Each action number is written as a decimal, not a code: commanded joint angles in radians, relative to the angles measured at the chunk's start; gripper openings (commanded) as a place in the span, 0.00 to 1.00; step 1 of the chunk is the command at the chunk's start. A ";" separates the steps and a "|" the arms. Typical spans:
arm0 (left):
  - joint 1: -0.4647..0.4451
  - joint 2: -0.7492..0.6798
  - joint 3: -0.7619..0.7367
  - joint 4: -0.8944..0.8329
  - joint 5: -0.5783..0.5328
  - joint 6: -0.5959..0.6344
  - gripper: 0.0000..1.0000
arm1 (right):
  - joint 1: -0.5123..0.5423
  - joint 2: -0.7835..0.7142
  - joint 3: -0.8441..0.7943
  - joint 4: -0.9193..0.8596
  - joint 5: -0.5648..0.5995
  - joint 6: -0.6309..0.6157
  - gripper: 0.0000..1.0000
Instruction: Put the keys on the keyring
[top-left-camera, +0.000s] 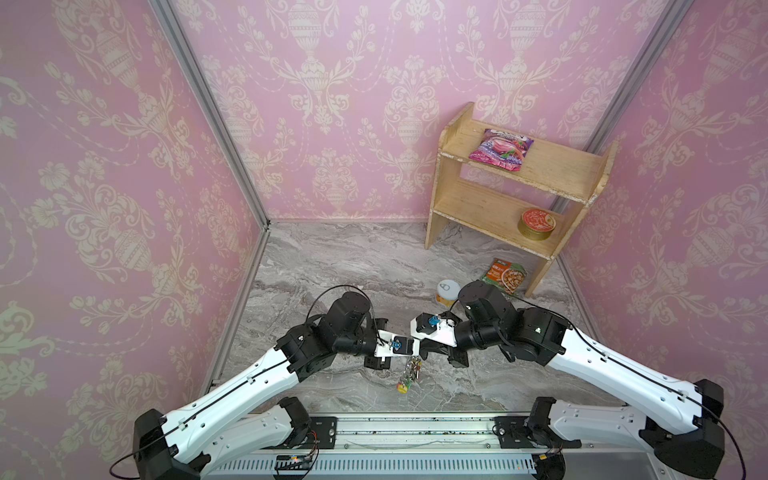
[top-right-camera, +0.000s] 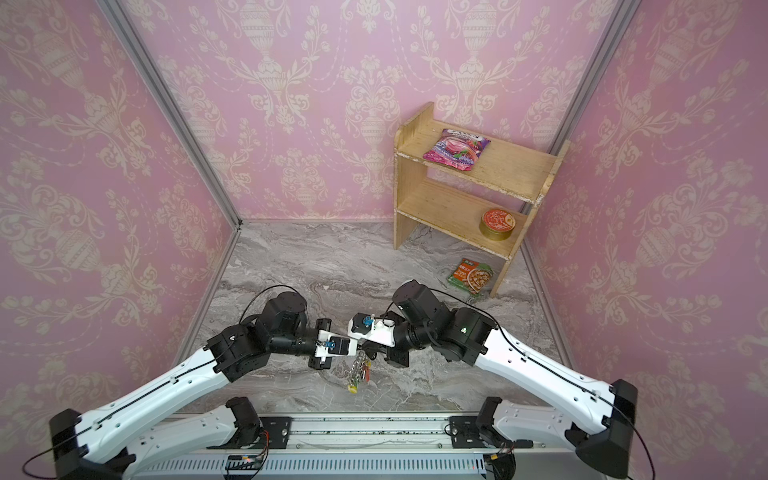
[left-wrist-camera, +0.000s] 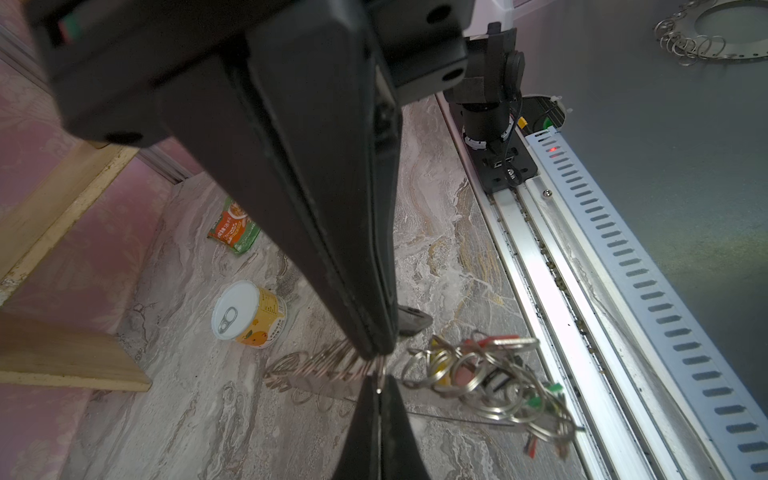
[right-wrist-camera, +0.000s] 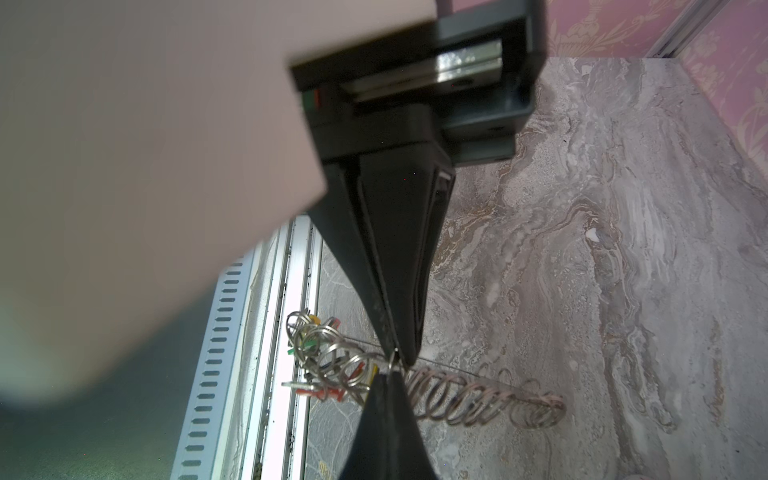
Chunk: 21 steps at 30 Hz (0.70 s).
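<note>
left gripper (left-wrist-camera: 375, 351) and right gripper (right-wrist-camera: 395, 356) tip to tip at near centre, both pinched tight on keyring (top-left-camera: 409, 371), coloured tags (left-wrist-camera: 535, 401) dangling beneath

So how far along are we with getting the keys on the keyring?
Done: the keyring appears lifted off the table, tags dangling. In hand: the left end effector and right end effector meet tip to tip, both shut on its rings. Remaining: I can't make out a black key on the rings in any view, so the threading itself looks still to do.
</note>
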 joint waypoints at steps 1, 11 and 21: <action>0.026 -0.002 0.045 0.073 0.020 -0.047 0.00 | 0.010 -0.023 0.015 -0.052 -0.067 -0.001 0.00; 0.044 0.024 0.056 0.072 0.064 -0.077 0.00 | 0.009 -0.033 0.006 -0.049 -0.060 -0.003 0.00; 0.061 0.024 0.061 0.076 0.084 -0.098 0.00 | 0.011 -0.024 0.010 -0.058 -0.083 -0.002 0.00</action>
